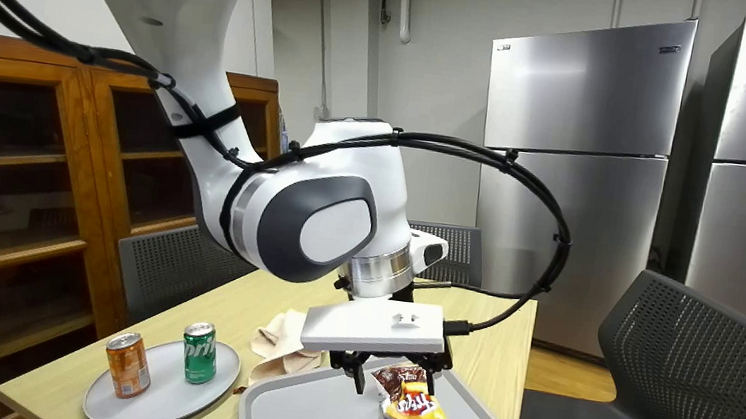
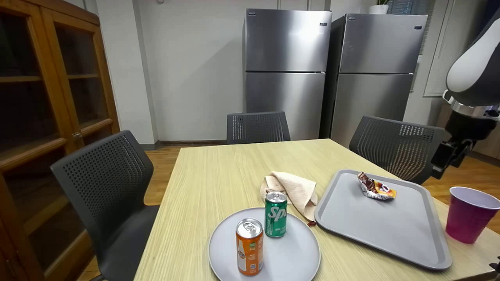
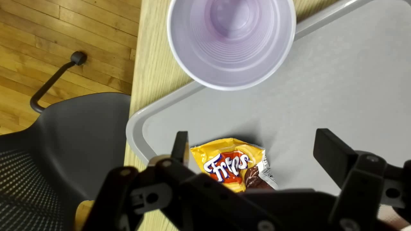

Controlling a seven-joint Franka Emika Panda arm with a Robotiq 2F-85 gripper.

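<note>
Hovering above the gray tray (image 3: 337, 83), the pincer (image 3: 252, 138) gapes wide and empty near the Fritos bag (image 3: 228, 162).

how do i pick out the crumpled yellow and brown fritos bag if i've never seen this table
Find the pale wood-grain table, then the grey rectangular plastic tray on it. The crumpled, glossy yellow-and-brown Fritos bag lies on that tray. Unlike the tapered magenta plastic cup and folded beige cloth nearby, it bears white lettering on red.
</note>
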